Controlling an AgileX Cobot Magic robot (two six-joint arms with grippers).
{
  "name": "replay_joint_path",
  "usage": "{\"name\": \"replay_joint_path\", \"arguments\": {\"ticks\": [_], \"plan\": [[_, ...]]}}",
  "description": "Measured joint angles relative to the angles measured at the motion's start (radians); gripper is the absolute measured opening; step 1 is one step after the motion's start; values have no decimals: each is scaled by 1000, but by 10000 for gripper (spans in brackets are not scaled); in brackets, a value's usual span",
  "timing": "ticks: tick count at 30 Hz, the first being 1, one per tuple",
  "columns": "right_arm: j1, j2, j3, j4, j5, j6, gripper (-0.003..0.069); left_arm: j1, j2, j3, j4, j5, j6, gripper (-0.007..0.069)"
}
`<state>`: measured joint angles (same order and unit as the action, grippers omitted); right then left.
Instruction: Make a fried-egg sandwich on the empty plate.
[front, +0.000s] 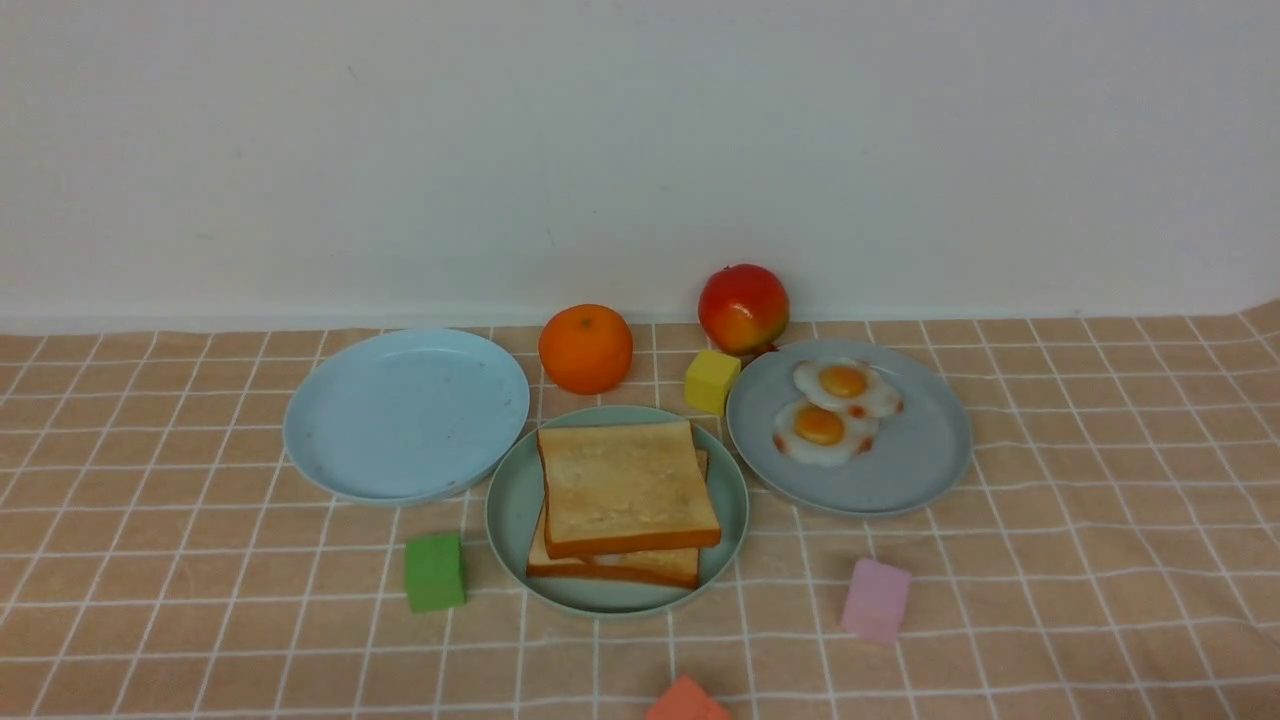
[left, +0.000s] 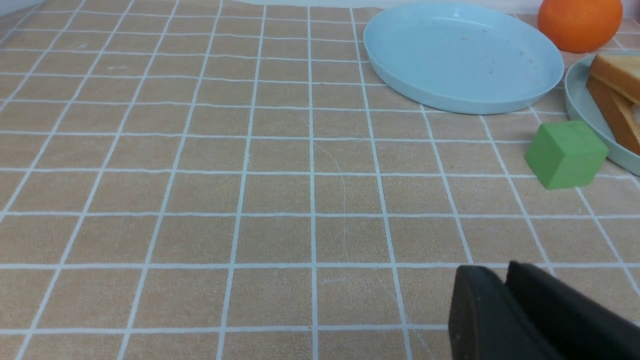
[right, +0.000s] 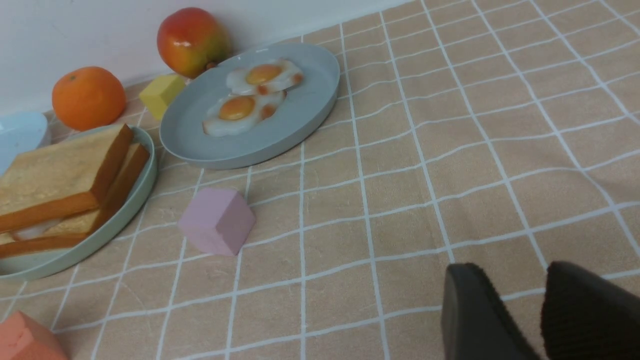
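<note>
Sandwich (front: 625, 500): two toast slices stacked on green plate (front: 510, 510), apparently assembled. Left pincer (left: 505, 300) nearly pressed together, right pincer (right: 525, 310) slightly spread; both empty above table (front: 1100, 550).

From the front we look forward and slightly down over the desk (front: 1100, 520) toward the wall (front: 640, 150). Our left wrist camera sits low on the left, the right wrist camera low on the right. All three share the plate (front: 510, 510) of toast (front: 625, 485).
</note>
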<state>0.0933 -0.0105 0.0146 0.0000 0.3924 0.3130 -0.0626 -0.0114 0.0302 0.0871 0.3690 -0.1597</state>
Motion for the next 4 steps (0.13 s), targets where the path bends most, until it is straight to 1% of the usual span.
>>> {"name": "replay_joint_path", "arguments": {"ticks": [4], "plan": [[0,0,0,0,0,0,231,0,0,1,0,0,0,92]]}}
